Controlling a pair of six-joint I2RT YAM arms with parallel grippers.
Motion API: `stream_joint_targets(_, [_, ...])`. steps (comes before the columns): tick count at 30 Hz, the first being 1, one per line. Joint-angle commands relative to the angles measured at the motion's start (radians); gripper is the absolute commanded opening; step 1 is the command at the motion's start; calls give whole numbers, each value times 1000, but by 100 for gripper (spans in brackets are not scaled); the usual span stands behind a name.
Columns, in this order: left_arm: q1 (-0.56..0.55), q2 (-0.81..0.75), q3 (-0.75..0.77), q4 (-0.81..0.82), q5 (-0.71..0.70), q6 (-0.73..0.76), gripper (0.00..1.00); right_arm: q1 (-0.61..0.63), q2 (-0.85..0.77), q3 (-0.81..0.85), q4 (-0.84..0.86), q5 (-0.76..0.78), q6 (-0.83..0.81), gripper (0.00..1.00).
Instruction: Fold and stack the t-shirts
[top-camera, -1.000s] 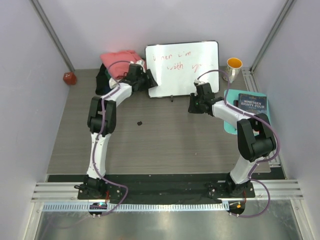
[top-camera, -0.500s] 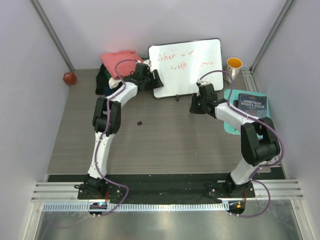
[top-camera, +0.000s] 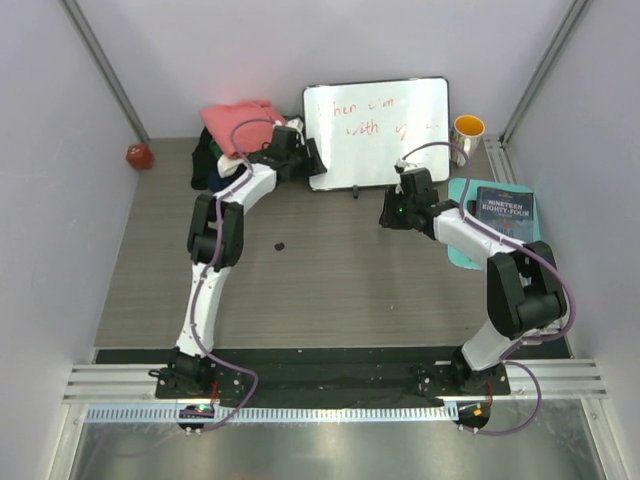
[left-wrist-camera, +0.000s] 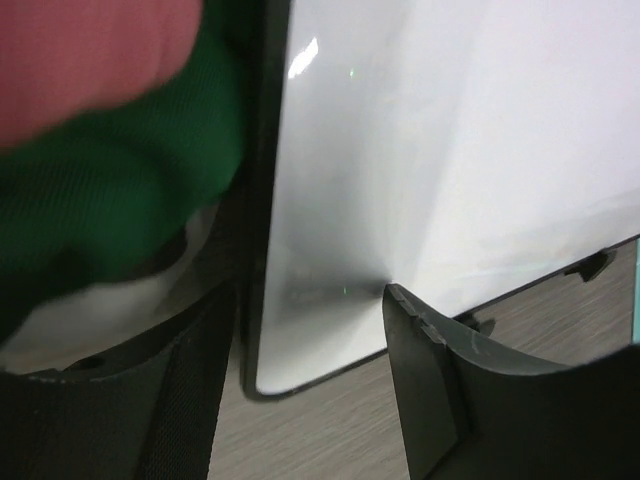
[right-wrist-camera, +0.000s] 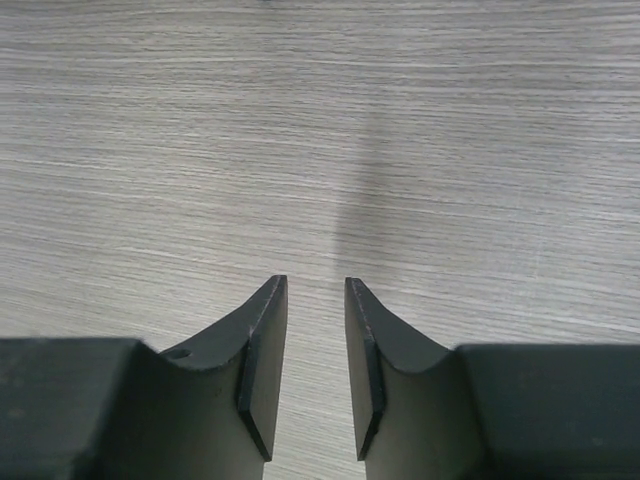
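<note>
As if to clear folding room, straddled lower-left corner of whiteboard (top-camera: 380, 120), just right of t-shirts (top-camera: 240, 118) piled at upper left, with left gripper (top-camera: 314, 162) spread, not clamped; hovered right gripper (right-wrist-camera: 315, 285) mid-frame, narrowly parted, empty.

This is a robotics lab test cell. A wood-grain table (top-camera: 330, 280) is boxed in by plain pale wall panels (top-camera: 250, 50) on metal framing, and aluminium rails (top-camera: 110, 384) run along its near edge, where a left arm (top-camera: 205, 235) and a right arm (top-camera: 515, 285) are bolted down. Odd props stand at the back: a whiteboard (top-camera: 380, 125), a mug (top-camera: 468, 128) and a book (top-camera: 503, 205).
</note>
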Motion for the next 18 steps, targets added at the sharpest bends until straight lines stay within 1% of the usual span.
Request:
stream_joint_targets(1, [20, -161, -150, 42, -49, -4, 62, -3, -70, -1, 35, -28, 24, 46])
stream_joint_targets(2, [25, -215, -201, 45, -68, -6, 62, -3, -85, -7, 38, -34, 25, 52])
stream_joint_targets(4, [36, -273, -283, 71, -100, 9, 62, -1, -102, -18, 57, -45, 30, 50])
stream_joint_targets(5, [39, -330, -305, 77, -135, 19, 62, -1, -120, -18, 58, -46, 33, 51])
stream_joint_targets(7, [47, -375, -333, 67, -170, 51, 62, 0, -142, -19, 61, -54, 39, 56])
stream_joint_targets(10, [73, -474, -356, 16, -192, 46, 62, 2, -180, -30, 83, -83, 56, 59])
stream_joint_targets(11, [88, -506, -368, -7, -228, 39, 62, 3, -192, -33, 95, -101, 62, 57])
stream_joint_targets(13, [96, -575, -446, -15, -261, 36, 61, 3, -197, -44, 132, -166, 114, 50])
stream_joint_targets(14, [97, -665, -483, -13, -301, 37, 61, 3, -199, -50, 158, -198, 134, 47])
stream_joint_targets(15, [97, -709, -559, -12, -312, 37, 61, 19, -200, -55, 192, -221, 148, 48])
stream_joint_targets(16, [96, -761, -603, -4, -318, 34, 61, 28, -203, -64, 209, -243, 174, 47])
stream_joint_targets(17, [97, -849, -642, 5, -328, 26, 61, 43, -211, -72, 216, -241, 180, 47])
stream_joint_targets(18, [97, -900, -723, 7, -351, 4, 61, 63, -222, -78, 273, -232, 182, 49])
